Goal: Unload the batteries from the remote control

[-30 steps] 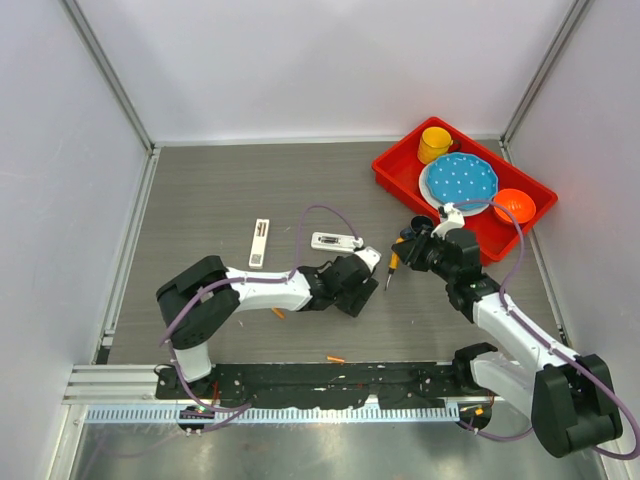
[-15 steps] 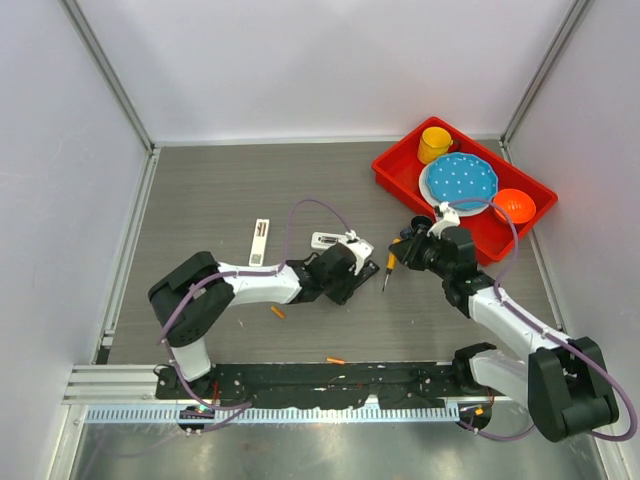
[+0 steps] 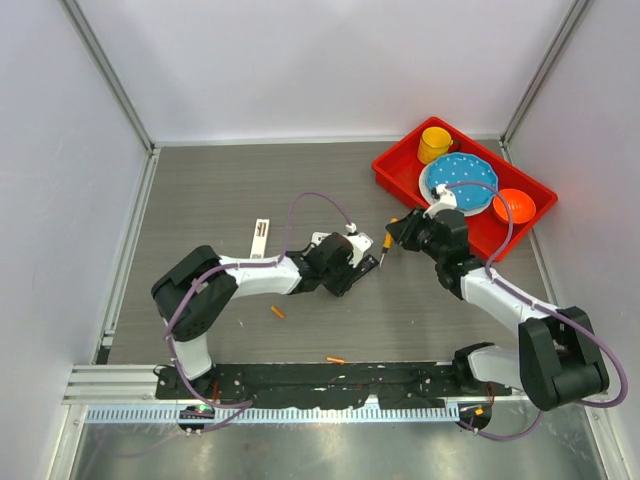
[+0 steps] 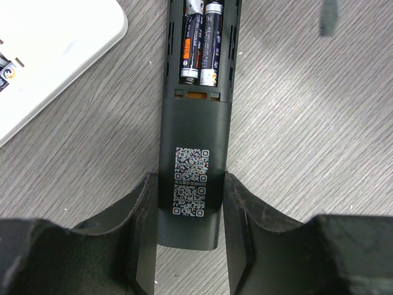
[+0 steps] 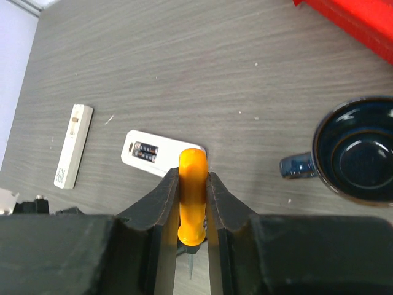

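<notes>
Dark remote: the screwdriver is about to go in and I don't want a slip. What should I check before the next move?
1. Grip of the left claw on the dark remote: ok, it presses both sides of the lower end.
2. Cover off: ok, the compartment is open.
3. Access to the batteries: ok, two dark cells lie exposed side by side.
4. Hold of the right claw on the screwdriver: ok, shut on its orange handle.
5. Tip lined up with a cell: cannot tell.

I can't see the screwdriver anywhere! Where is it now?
In the right wrist view, the orange screwdriver is clamped in the right gripper, near the white remote; from above it's mid-table, left of the red tray.
</notes>
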Robot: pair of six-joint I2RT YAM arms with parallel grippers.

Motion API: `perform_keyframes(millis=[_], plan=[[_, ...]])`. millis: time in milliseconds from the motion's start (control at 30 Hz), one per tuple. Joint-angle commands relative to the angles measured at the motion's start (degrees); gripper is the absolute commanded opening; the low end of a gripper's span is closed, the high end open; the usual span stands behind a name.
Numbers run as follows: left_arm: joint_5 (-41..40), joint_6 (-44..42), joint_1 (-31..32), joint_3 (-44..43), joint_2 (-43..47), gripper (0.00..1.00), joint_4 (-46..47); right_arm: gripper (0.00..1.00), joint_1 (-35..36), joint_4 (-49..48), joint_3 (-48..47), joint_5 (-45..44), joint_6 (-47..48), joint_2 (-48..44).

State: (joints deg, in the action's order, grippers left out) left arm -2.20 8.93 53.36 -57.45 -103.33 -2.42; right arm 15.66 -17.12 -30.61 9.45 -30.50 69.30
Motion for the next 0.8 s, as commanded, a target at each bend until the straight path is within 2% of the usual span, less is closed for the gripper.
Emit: perform_keyframes(millis=[0, 233, 333, 400, 467, 500, 633, 767], plan=[[0.09, -0.49, -1.24, 1.28, -1.17, 0.25, -1.02, 0.01, 1.91, -8.00, -2.61, -4.18, 0.18, 2.33], [0.70, -0.40, -1.42, 2.78, 0.23, 0.27, -0.75, 0.01, 7.27, -16.35, -2.09, -11.37, 4.39, 7.07], [0.44, -0.84, -1.33, 2.87, 0.93, 0.37, -0.84, 0.01, 7.63, -18.03, -1.91, -13.76, 5.10, 8.65], [0.52, -0.93, -1.51, 3.22, 1.46, 0.51, -0.84, 0.01, 7.54, -18.12, -2.35, -14.72, 5.63, 9.19], [1.05, -1.10, -1.51, 3.22, 1.55, 0.61, -0.84, 0.02, 7.63, -18.03, -3.13, -14.90, 5.80, 10.06], [1.40, -1.19, -1.60, 3.31, 1.55, 0.63, -0.84, 0.01, 7.63, -17.94, -3.49, -14.99, 5.72, 10.42], [4.12, -1.46, -1.68, 3.57, 1.64, 0.65, -1.01, 0.01, 7.72, -18.29, -4.46, -14.47, 5.80, 11.74], [5.53, -1.72, -2.03, 3.49, 1.46, 0.58, -1.54, 0.01, 7.72, -18.38, -4.28, -14.55, 5.72, 11.83]])
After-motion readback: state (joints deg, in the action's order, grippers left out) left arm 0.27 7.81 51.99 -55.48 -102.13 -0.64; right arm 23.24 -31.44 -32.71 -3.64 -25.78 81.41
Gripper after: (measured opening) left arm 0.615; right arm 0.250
